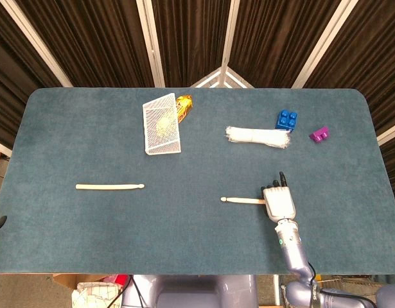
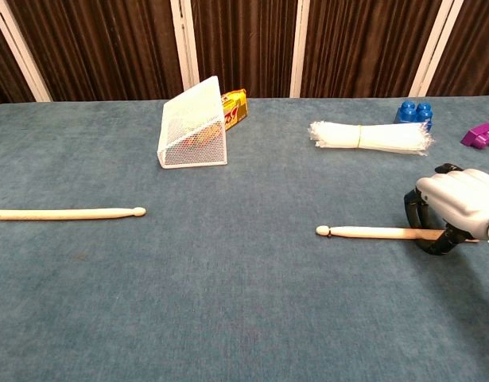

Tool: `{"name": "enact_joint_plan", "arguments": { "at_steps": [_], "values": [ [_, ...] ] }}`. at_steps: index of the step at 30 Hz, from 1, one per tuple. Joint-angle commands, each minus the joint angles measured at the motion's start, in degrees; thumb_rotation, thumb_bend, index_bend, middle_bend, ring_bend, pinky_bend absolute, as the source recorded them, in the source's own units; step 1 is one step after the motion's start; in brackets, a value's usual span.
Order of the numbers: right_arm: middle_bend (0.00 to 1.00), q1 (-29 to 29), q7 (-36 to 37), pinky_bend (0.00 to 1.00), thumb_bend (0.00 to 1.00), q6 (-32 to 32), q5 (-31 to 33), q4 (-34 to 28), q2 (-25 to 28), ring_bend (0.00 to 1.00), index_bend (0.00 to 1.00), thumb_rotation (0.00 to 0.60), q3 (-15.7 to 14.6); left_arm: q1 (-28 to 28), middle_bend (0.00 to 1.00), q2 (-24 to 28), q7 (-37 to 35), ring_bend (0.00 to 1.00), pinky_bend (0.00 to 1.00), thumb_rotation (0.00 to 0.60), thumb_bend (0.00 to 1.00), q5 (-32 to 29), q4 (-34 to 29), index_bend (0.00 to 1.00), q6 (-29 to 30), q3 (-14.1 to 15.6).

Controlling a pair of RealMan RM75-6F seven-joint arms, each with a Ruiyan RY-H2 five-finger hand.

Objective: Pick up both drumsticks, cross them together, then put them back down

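Right robot hand (image 1: 279, 201) (image 2: 455, 208) low, palm down, fingers curled; left arm unseen

Head view: high, looking down. Chest view: low, forward. Both share table (image 1: 69, 128).

Right hand (image 1: 279, 202): pale grey-white shell over the back, black fingers (image 2: 413, 208). Forearm: silvery-lavender tube bearing a small green mark near the wrist.

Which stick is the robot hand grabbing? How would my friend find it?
Start at the teal felt table and look on its right side, in front of the white bundle of cable ties. The pale wooden drumstick there has the robot's right hand curled around its butt end; the other drumstick lies alone.
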Motion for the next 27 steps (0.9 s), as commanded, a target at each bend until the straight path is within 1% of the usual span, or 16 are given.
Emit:
{"name": "enact_joint_plan", "arguments": {
  "at_steps": [1, 5, 16, 20, 27],
  "values": [
    [0.54, 0.10, -0.29, 0.00, 0.34, 0.11, -0.04, 0.09, -0.18, 0.29, 0.58, 0.600, -0.06, -0.01, 0.00, -0.01, -0.03, 0.00, 0.00, 0.600, 0.29, 0.05, 0.02, 0.05, 0.03, 0.00],
    [0.55, 0.16, -0.39, 0.00, 0.36, 0.38, -0.19, -0.04, -0.29, 0.29, 0.60, 0.600, -0.05, -0.04, 0.00, -0.06, -0.06, 0.00, 0.00, 0.600, 0.29, 0.04, 0.11, 0.05, -0.05, 0.02],
    [0.57, 0.43, -0.80, 0.00, 0.36, -0.02, -0.37, 0.63, -0.40, 0.30, 0.62, 0.600, -0.53, -0.17, 0.00, -0.15, 0.00, 0.00, 0.00, 0.600, 0.29, -0.18, 0.27, 0.05, -0.40, 0.00],
    [0.59, 0.44, 0.40, 0.00, 0.39, 0.00, -1.40, 0.50, 0.03, 0.31, 0.65, 0.600, -0.75, -0.15, 0.00, -0.19, 0.02, 0.00, 0.00, 0.600, 0.29, -0.16, 0.24, 0.05, -0.37, 0.02],
    [0.62, 0.44, 2.01, 0.00, 0.40, -0.29, -3.00, 0.73, 0.67, 0.33, 0.68, 0.600, -1.41, -0.19, 0.00, -0.25, 0.10, 0.00, 0.00, 0.600, 0.29, -0.12, 0.22, 0.05, -0.49, 0.11]
  ]
}}
